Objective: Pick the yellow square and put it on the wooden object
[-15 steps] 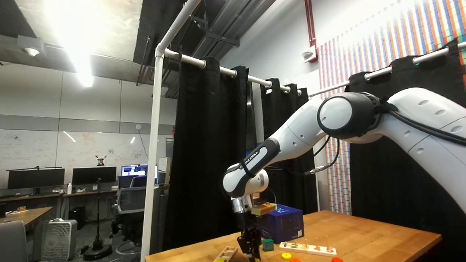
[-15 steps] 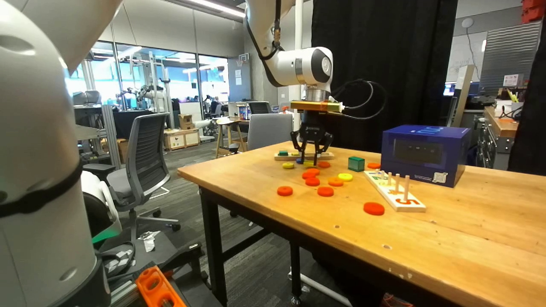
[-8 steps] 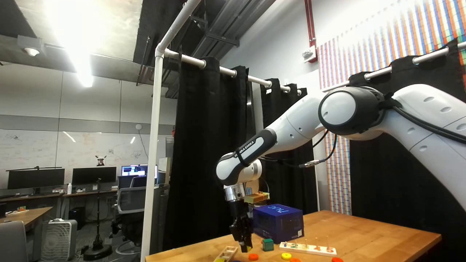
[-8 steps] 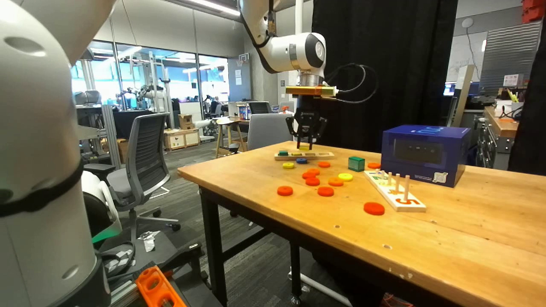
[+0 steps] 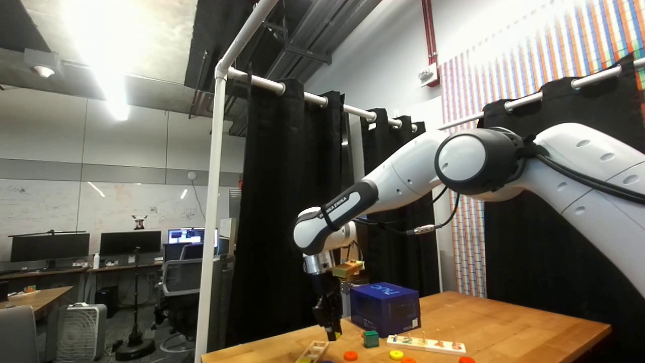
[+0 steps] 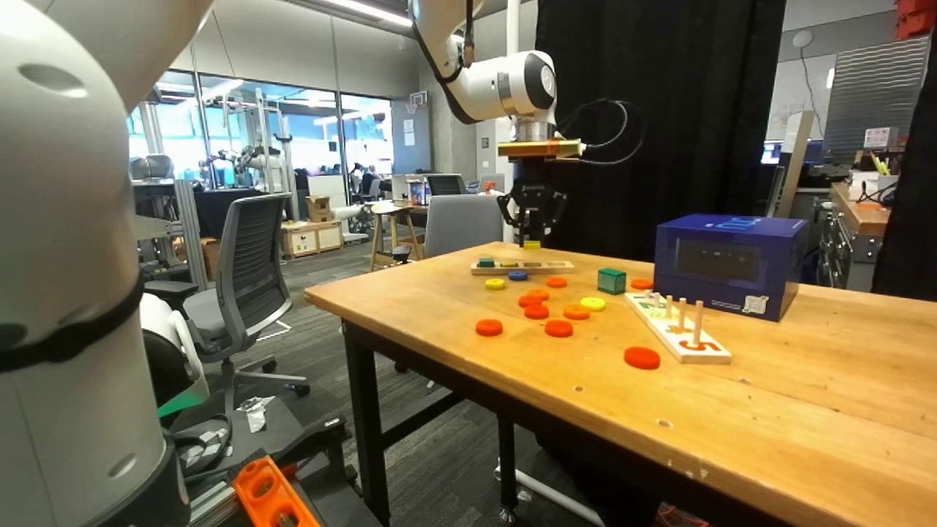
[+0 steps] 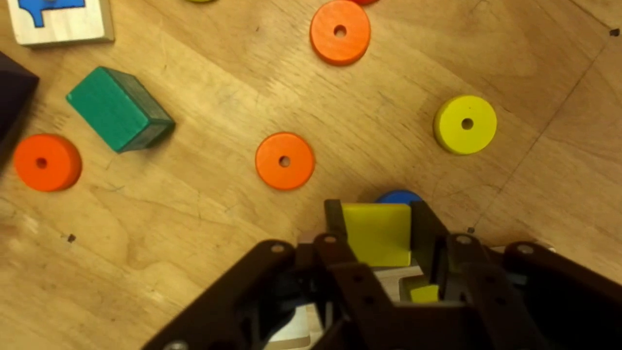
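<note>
The yellow square (image 7: 376, 235) is held flat between the two fingers of my gripper (image 7: 376, 211), which is shut on its sides. In both exterior views the yellow square (image 6: 531, 245) (image 5: 338, 334) hangs in the air under the gripper (image 6: 531, 240). The wooden object (image 6: 512, 271) is a low, long tray with compartments, below the held square and apart from it. It holds a green piece (image 6: 486, 262) and another yellow piece (image 7: 423, 294). In the wrist view the wooden object (image 7: 391, 282) is mostly hidden behind the gripper.
A blue disc (image 6: 517, 276) lies close in front of the tray. Orange and yellow discs (image 6: 576, 312) are scattered on the table. A green block (image 6: 611, 281), a numbered peg board (image 6: 677, 333) and a blue box (image 6: 717, 263) stand on the box side.
One second ago the gripper was down at the table, around the yellow square. It has lifted the square and carried it up and over toward the tray.
</note>
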You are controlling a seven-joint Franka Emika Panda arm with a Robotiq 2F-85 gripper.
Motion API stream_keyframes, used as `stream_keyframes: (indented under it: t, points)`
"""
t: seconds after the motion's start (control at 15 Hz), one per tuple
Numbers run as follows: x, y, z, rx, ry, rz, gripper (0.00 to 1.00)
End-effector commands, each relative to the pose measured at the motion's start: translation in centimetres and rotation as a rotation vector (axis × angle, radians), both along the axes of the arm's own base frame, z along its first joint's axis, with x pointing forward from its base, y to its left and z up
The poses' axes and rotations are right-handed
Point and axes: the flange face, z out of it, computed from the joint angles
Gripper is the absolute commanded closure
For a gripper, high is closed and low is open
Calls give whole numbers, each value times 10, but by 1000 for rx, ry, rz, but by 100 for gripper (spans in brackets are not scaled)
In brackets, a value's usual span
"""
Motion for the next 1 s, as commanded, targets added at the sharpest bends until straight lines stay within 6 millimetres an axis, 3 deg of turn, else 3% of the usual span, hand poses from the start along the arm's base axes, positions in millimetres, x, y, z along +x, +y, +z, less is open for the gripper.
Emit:
stream_keyframes:
  t: [0.0,0.33,0.93]
  points:
    - [20,9,-2,-9,-15,70,75]
    - [35,19,-11,20,-40,136,75]
    - [45,34,-27,58,-62,193,75]
